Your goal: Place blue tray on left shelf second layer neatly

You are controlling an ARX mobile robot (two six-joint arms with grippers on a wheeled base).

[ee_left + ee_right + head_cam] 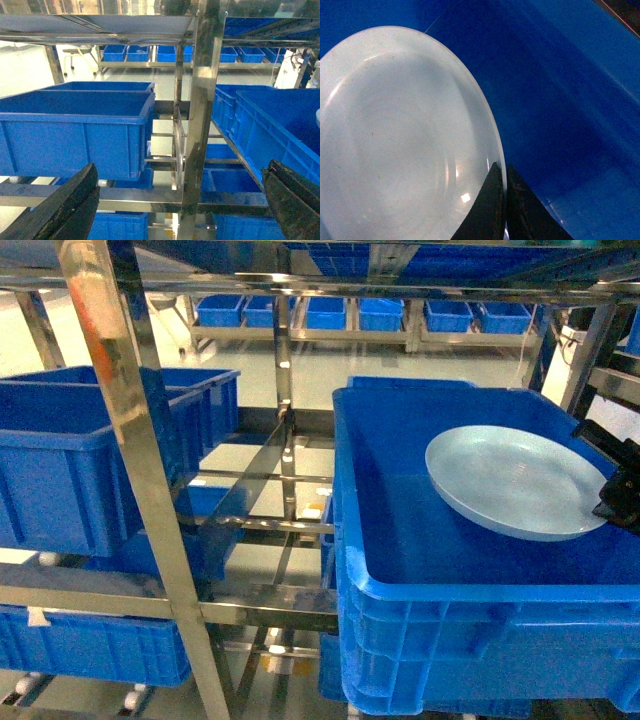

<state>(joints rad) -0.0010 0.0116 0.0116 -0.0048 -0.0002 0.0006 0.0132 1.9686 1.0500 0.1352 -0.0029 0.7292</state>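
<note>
Head view, right gripper cut off, fingers pinching white plate rim

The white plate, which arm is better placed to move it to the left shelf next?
Right. The right gripper is already pinched on the white plate at its rim, above the big blue crate. The left gripper is open, holds nothing and faces the steel shelf.

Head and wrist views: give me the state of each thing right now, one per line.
white plate: tilted, rim pinched, inside the big crate
right gripper: shut on the plate's rim
left gripper: open, holding nothing
big crate: on the right shelf, open-topped
left crate: on the left shelf, contents unseen
</note>
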